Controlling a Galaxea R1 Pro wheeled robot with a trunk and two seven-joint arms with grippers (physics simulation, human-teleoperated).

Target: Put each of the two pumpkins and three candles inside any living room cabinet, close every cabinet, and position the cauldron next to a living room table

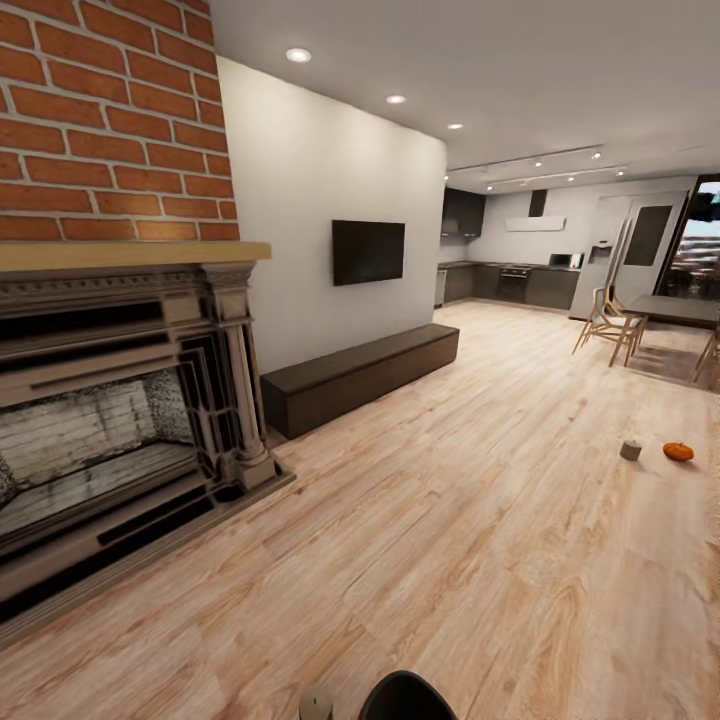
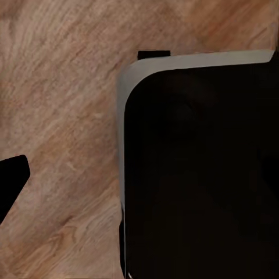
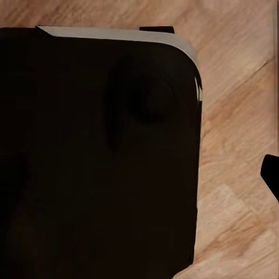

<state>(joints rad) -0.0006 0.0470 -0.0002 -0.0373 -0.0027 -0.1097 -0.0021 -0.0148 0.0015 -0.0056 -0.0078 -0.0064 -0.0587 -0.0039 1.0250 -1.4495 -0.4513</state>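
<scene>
Nearest to you, at the lower edge of the head view, a round black shape sat on the wood floor, with a small pale cylinder just beside it; what either was could not be told. Both wrist views looked down on that floor past a large dark body with a pale rim. A black tip showed at the edge of the left wrist view and another at the edge of the right one, so you could not tell whether either claw was apart or together.

Take the fireplace as your landmark: it stood close on the left under a red brick wall, with a pale wooden mantel across its top. Just beyond the fireplace, along the white wall, lay the cabinet, long, low and dark brown, with every front closed. A black television hung on the wall above the cabinet.

Well to the right of the fireplace, out on the open floor, one pumpkin lay bright orange, with a short pale candle near it, the two apart.

Farther than those stood a dark tabletop with wooden chairs around it. Farthest from the fireplace was the kitchen with its dark grey cupboards.
</scene>
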